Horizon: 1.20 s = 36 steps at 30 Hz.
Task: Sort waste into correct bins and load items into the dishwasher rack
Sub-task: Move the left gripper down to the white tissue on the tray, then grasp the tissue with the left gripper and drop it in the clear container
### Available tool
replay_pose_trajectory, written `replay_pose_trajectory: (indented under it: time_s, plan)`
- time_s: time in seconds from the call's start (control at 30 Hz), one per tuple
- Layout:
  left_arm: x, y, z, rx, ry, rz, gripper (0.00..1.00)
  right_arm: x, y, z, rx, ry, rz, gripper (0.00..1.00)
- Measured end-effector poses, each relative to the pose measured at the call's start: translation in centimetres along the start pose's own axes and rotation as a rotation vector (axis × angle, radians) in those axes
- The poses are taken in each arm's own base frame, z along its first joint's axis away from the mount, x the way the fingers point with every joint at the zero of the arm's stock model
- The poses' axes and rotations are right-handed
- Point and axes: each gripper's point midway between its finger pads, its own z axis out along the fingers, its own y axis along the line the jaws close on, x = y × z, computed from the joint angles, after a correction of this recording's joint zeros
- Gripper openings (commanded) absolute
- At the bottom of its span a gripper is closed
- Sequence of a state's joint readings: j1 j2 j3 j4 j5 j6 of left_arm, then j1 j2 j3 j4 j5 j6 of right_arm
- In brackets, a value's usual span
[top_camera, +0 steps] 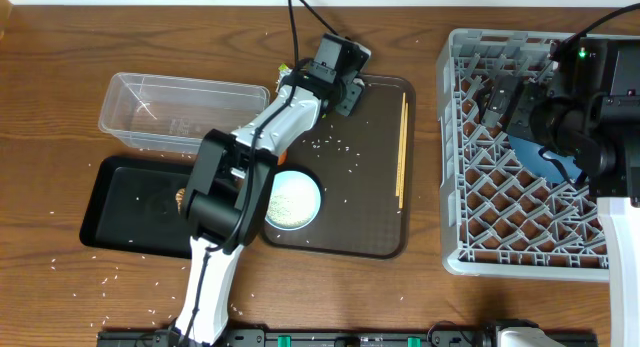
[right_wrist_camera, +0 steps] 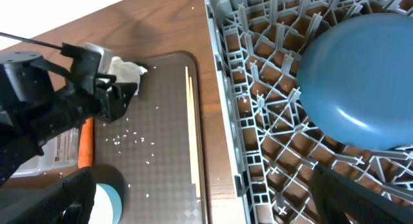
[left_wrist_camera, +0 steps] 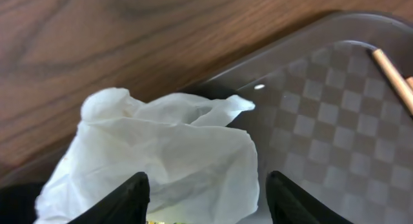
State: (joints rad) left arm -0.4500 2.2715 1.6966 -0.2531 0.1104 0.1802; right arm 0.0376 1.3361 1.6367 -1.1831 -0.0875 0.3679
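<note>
Well, left hand [left_wrist_camera: 206, 179], partly spread, straddles the white tissue [left_wrist_camera: 161, 146] at eleven o'clock on the tray [left_wrist_camera: 335, 121]; right hand [right_wrist_camera: 206, 188] gapes empty.

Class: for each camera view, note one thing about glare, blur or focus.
Overhead: evenly lit, sharp, with white glints on the clear tub. Left wrist: a small glare spot on the brown tray; the left fingers are dark and soft-edged. Right wrist: soft sheen on the blue dish; the right fingers blur.
</note>
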Motion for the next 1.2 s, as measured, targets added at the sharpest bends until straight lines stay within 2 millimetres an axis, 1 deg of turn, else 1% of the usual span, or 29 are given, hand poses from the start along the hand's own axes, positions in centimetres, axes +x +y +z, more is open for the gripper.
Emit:
replay_pose_trajectory:
  time_s: [0.13,0.23,0.27,0.33,0.37,0.4,0.57,0.63,0.7,0.73,0.8,0.87,0.9,0.93,1.0,1.03,1.1,1.17,1.2]
  plan:
    - [1.0,-0.1,1.0,0.006,0.026,-0.002,0.56,0.1,-0.1,0.0,0.002,0.005,0.001,0.99]
    - [1.5,-0.3,1.4,0.016,0.037,-0.003,0.47,0.2,-0.1,0.0,0.004,0.009,0.000,0.99]
    - [1.5,-0.5,1.4,0.023,0.036,-0.005,0.42,0.2,-0.1,0.0,0.004,0.010,0.001,0.99]
    - [1.4,-0.7,1.4,0.031,0.033,-0.001,0.22,0.3,-0.1,0.0,0.004,0.011,0.001,0.99]
    - [1.3,-0.9,1.4,0.040,0.030,-0.002,0.11,0.3,-0.1,0.0,0.005,0.013,0.001,0.99]
    - [1.3,-1.2,1.4,0.045,0.029,-0.004,0.06,0.4,-0.2,0.0,0.006,0.016,0.002,0.99]
    - [1.5,-2.1,1.3,0.066,0.041,0.012,0.06,0.8,-0.3,0.0,0.013,0.032,0.003,0.99]
    - [1.6,-2.3,0.7,0.069,0.056,0.014,0.06,0.9,-0.4,0.0,0.015,0.038,0.004,0.99]
    - [1.3,-2.3,-0.8,0.069,0.064,0.013,0.06,0.9,-0.4,0.0,0.015,0.038,0.004,0.99]
    - [0.7,-2.3,-2.1,0.068,0.058,0.013,0.06,0.9,-0.4,0.0,0.015,0.038,0.004,0.99]
    - [-1.0,-2.1,-5.4,0.063,0.028,0.012,0.06,0.9,-0.4,0.0,0.016,0.037,0.004,0.99]
    - [-3.0,-1.7,-9.8,0.054,-0.018,0.010,0.06,0.9,-0.4,0.0,0.017,0.037,0.003,0.99]
    - [-4.0,-1.3,-12.3,0.045,-0.048,0.007,0.06,0.9,-0.4,0.0,0.017,0.037,0.003,0.99]
    - [-4.7,-0.9,-14.7,0.037,-0.071,0.001,0.06,0.9,-0.4,0.0,0.017,0.036,0.003,0.99]
    - [-5.5,0.3,-18.6,0.008,-0.107,-0.014,0.06,0.9,-0.4,0.0,0.017,0.036,0.003,0.99]
    - [-5.5,1.3,-20.5,-0.018,-0.115,-0.026,0.06,0.9,-0.4,0.0,0.017,0.036,0.003,0.99]
    - [-4.8,3.4,-22.8,-0.075,-0.105,-0.056,0.06,0.9,-0.4,0.0,0.017,0.036,0.003,0.99]
    - [-3.3,5.4,-23.7,-0.131,-0.057,-0.089,0.06,0.9,-0.4,0.0,0.017,0.037,0.003,0.99]
    - [-2.4,6.5,-23.8,-0.157,-0.027,-0.106,0.06,0.9,-0.4,0.0,0.017,0.036,0.003,0.99]
